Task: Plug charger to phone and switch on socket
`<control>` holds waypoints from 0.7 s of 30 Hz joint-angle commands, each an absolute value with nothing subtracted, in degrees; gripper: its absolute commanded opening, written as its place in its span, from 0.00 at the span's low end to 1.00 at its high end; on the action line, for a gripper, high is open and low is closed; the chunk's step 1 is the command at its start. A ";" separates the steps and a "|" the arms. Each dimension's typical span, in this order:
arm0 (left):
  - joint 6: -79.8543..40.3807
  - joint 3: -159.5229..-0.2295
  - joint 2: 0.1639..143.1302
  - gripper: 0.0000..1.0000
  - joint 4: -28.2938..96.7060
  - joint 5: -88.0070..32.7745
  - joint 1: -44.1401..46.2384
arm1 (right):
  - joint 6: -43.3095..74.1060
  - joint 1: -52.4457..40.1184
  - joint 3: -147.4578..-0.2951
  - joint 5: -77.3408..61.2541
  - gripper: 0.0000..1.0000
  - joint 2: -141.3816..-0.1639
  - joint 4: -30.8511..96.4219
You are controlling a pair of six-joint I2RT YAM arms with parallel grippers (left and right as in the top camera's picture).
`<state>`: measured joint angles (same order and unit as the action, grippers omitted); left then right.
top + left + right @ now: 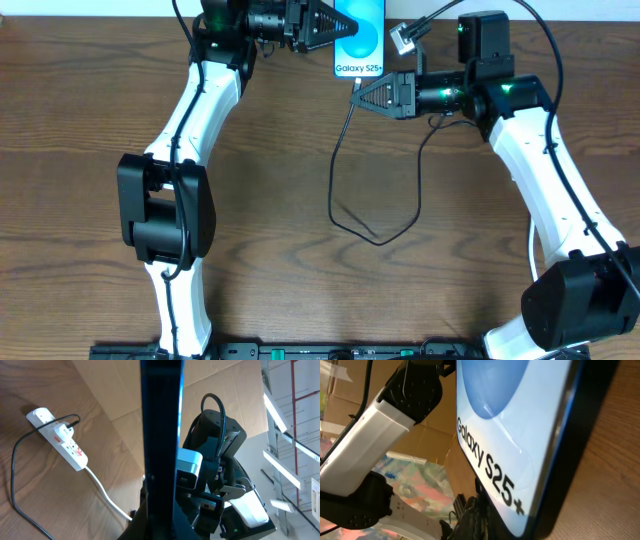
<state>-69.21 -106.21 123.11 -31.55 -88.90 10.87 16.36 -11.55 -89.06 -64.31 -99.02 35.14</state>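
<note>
- The phone (362, 42), one only, is at the middle of the far edge of the surface (270, 200), screen up. The left end effector (332, 27) is closed on its left side.
- Its long axis runs far to near, and the "Galaxy S25+" end points to the near edge.
- Just beside this end, the right end effector (358, 95) is closed on the tip of the one charger (333, 195).
- One socket (62, 442) lies on the surface, with a black cable plugged in.

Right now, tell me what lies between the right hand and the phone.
Only the end of the charger, pinched in the right hand, fills the narrow stretch below the phone's bottom edge; the overhead view shows it.
</note>
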 commanded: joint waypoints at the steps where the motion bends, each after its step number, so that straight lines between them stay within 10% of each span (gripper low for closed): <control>1: -69.30 -107.09 120.86 0.07 -32.23 -90.02 10.70 | 16.93 -11.73 -89.23 -64.62 0.01 -99.02 34.87; 21: -69.25 -107.09 120.86 0.07 -32.23 -90.04 10.70 | 17.15 -9.67 -89.23 -64.69 0.01 -99.02 33.06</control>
